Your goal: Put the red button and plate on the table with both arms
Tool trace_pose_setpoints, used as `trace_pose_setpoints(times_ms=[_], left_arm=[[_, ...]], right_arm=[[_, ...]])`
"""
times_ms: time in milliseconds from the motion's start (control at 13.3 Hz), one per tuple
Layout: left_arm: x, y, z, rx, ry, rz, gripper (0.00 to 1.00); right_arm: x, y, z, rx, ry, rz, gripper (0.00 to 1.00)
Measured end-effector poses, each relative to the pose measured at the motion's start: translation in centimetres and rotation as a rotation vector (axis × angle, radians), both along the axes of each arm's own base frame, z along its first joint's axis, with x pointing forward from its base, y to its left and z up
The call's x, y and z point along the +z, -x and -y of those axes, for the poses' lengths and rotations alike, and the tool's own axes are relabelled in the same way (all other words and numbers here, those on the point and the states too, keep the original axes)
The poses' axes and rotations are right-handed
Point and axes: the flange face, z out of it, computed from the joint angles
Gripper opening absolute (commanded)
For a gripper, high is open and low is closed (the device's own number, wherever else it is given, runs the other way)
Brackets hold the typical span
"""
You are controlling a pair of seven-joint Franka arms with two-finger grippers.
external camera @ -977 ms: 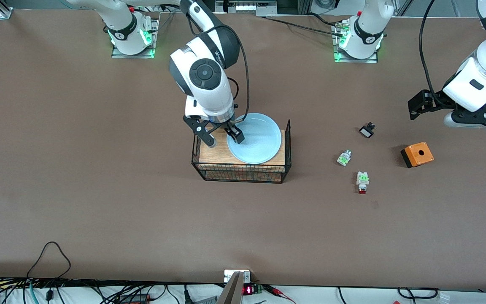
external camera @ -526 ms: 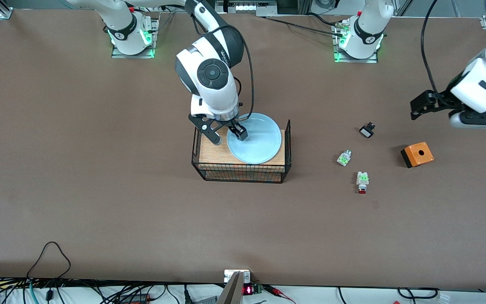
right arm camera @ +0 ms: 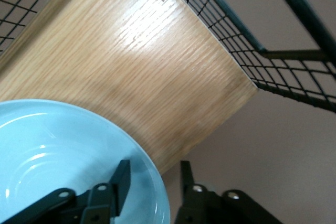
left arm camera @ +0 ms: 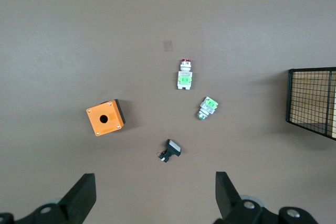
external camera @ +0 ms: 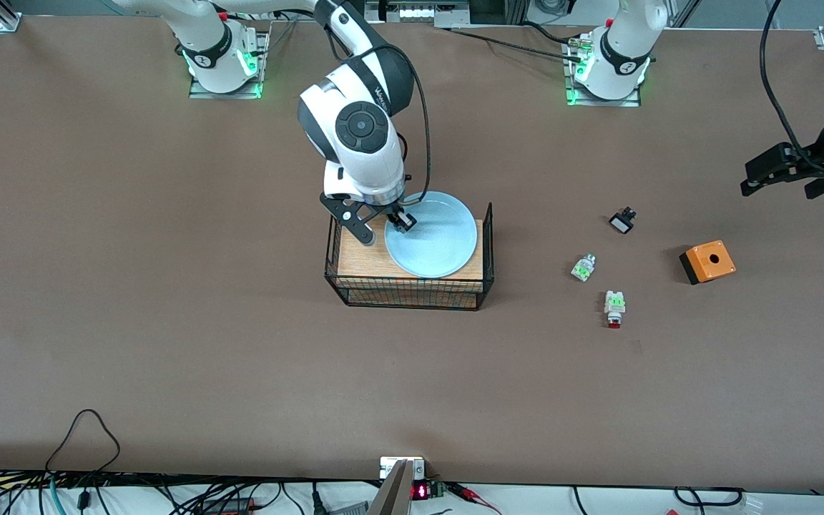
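The pale blue plate (external camera: 440, 239) lies on the wood-topped wire rack (external camera: 412, 293) and juts over its edge. My right gripper (external camera: 385, 229) is open and straddles the plate's rim at the right arm's end: one finger is inside the plate (right arm camera: 52, 150), the other outside the rim, with a gap showing. The right gripper (right arm camera: 155, 169) shows this in the right wrist view. The red button (external camera: 614, 309) lies on the table (external camera: 169, 322), red cap toward the front camera. My left gripper (external camera: 769, 168) is open and empty, high over the left arm's end of the table. In the left wrist view the left gripper (left arm camera: 155, 182) is wide open, the red button (left arm camera: 185, 73) far off.
A green-marked piece without red (external camera: 584, 267), a small black-and-white piece (external camera: 622, 220) and an orange box with a hole (external camera: 707, 262) lie near the red button. The left wrist view shows them too: green piece (left arm camera: 208, 107), black-and-white piece (left arm camera: 170, 150), orange box (left arm camera: 105, 118).
My left gripper has risen and drawn away toward the table edge at the left arm's end. My right gripper has shifted slightly along the plate's rim and its fingers have narrowed by about half.
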Motion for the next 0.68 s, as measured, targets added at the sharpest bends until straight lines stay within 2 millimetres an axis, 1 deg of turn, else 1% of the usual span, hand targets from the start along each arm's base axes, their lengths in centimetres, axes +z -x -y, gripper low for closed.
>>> trace_pose_setpoints(times_ms=[75,150,225,301,526,676], left_arm=[[0.0,0.0,0.9,0.011,0.000,-0.002,1.00],[0.0,0.0,1.9,0.023,0.001,-0.003,1.00],[0.0,0.1,2.6,0.031,0.001,-0.004,1.00],[-0.1,0.0,3.0,0.035,0.001,-0.006,1.00],[-0.4,-0.1,3.2,0.036,0.002,-0.011,1.00],[-0.3,-0.1,3.2,0.036,0.002,-0.009,1.00]], right_arm=[[0.0,0.0,-0.1,-0.005,-0.008,-0.007,0.30],[0.0,0.1,-0.2,-0.015,-0.023,-0.019,0.23],[0.0,0.2,-0.2,-0.022,-0.035,-0.029,0.16],[0.0,0.2,-0.3,-0.024,-0.038,-0.032,0.13],[0.1,0.2,-0.3,-0.024,-0.041,-0.033,0.01],[0.4,0.3,-0.5,-0.021,-0.046,-0.027,0.00]])
